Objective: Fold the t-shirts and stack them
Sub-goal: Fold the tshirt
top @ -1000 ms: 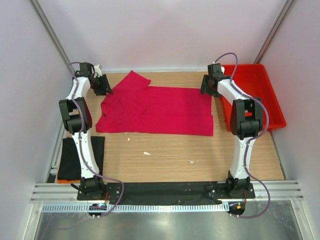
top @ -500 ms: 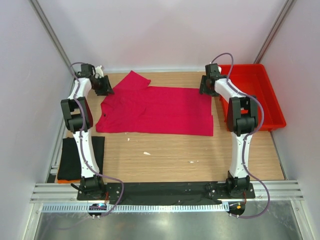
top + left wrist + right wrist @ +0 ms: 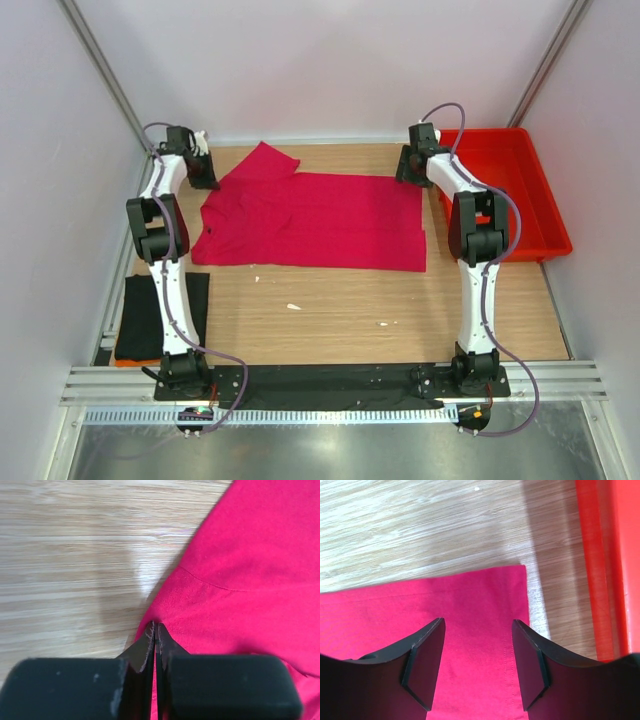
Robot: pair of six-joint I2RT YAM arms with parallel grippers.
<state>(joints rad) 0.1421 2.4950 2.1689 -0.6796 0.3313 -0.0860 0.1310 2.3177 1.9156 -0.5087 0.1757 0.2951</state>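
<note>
**Overhead view.** The crimson-pink t-shirt [image 3: 315, 220] is lying flat and spread across the far half of the worktop [image 3: 340, 300]. Its long axis is running left to right. The hem [image 3: 421, 225] is facing right, toward the red tray [image 3: 510, 170], and the shoulder end is facing left. One sleeve [image 3: 265, 160] is pointing toward the far edge. The black t-shirt [image 3: 137, 320] is lying at the near left corner, well apart from the crimson one, with its long axis running near to far. The left arm is partly covering it. The left tool [image 3: 205, 172] is sitting at the shirt's far left edge and the right tool [image 3: 408, 170] at its far right corner. From this height, the gap of neither tool is showing.

**Left wrist view.** This view is supplying the missing detail. The left tool [image 3: 155, 630] is pressing its two fingers together at the edge of the crimson-pink t-shirt [image 3: 240, 580], where cloth is meeting bare worktop [image 3: 75, 555]. A thin strip of crimson is showing between the fingers, so the tool is pinching the cloth.

**Right wrist view.** The right tool [image 3: 477, 625] is standing wide, its fingers straddling the crimson-pink t-shirt [image 3: 420, 605] just inside the corner and gripping nothing. The red tray [image 3: 607, 555] is running along the right side, with a strip of worktop [image 3: 420, 525] separating it from the cloth.
</note>
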